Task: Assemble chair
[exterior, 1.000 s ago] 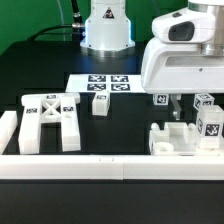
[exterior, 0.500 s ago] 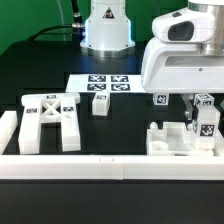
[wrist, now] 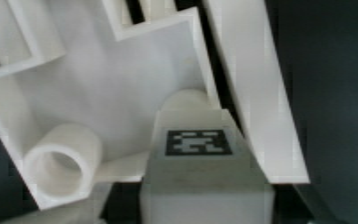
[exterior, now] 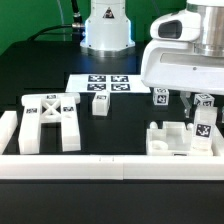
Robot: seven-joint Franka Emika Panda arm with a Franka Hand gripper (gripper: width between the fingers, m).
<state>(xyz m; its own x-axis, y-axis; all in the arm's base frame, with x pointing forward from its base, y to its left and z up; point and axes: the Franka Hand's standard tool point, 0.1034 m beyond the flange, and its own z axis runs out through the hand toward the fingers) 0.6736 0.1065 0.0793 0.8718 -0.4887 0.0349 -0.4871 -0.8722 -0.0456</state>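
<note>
Tool (exterior: 201,115) clamped on tagged post (exterior: 204,132), standing in seat part's corner hole. I twist, no lift, so tagged post screws into seat part.

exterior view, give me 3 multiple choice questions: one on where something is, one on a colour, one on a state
1. Where is the X-braced frame?
A. at the exterior view's left
B. at the exterior view's right
C. behind the robot's base

2. What colour is the table?
A. white
B. black
C. red

3. How is the X-braced frame placed?
A. hanging in the air
B. standing on one end
C. lying flat on the table

Answers:
1. A, it sits near the left edge, by the front rail.
2. B, the bare surface between the parts is black.
3. C, its X and tags face up and nothing holds it.
</note>
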